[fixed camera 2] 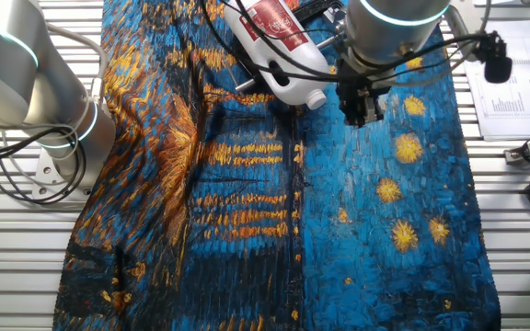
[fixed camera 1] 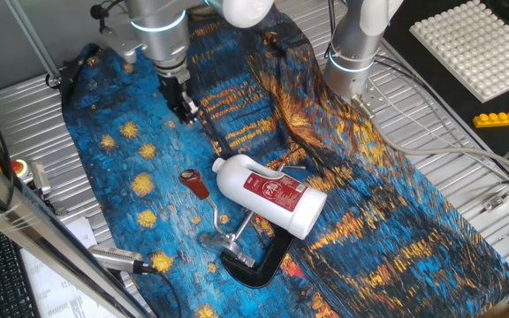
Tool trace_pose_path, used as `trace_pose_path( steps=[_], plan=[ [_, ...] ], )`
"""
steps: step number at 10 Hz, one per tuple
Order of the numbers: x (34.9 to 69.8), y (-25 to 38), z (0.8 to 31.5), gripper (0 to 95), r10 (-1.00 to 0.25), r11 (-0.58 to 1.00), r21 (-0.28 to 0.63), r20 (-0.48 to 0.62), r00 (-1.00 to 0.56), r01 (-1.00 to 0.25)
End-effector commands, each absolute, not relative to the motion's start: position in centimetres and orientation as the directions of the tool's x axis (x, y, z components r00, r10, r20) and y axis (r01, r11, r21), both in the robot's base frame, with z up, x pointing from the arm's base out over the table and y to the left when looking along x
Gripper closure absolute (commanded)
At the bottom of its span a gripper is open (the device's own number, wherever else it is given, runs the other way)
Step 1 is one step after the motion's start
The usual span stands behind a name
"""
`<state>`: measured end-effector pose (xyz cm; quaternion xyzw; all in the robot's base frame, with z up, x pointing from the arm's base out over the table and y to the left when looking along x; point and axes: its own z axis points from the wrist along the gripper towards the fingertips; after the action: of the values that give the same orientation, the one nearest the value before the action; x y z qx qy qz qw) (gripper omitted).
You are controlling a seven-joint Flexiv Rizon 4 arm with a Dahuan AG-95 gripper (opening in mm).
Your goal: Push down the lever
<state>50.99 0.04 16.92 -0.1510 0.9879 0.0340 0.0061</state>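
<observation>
While the gripper (fixed camera 1: 184, 105) hovers apart, the lever (fixed camera 1: 203, 200) (red-tipped) stands untouched — raised.

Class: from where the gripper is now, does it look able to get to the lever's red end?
Probably yes. The gripper hangs above bare cloth, apart from the lever; the bottle lies beside it, not across its red end.

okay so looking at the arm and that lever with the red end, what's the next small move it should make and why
Probably bring the gripper across the cloth toward the lever and stop above its dark-red end. In one fixed view the gripper hangs well apart from the lever, touching nothing, and the white bottle lies right beside the rod, so approach from the open side.
</observation>
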Motion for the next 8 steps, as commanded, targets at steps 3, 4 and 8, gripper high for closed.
trace_pose_path(
  steps=[3,4,8],
  plan=[
    [52.5,0.2,16.7,95.0,-0.415,0.908,0.054,-0.031,-0.909,-0.416],
    [53.2,-0.1,16.6,95.0,-0.466,0.883,0.041,-0.029,-0.884,-0.467],
    [55.5,-0.6,15.9,95.0,-0.635,0.772,0.018,-0.037,-0.772,-0.636]
  ],
)
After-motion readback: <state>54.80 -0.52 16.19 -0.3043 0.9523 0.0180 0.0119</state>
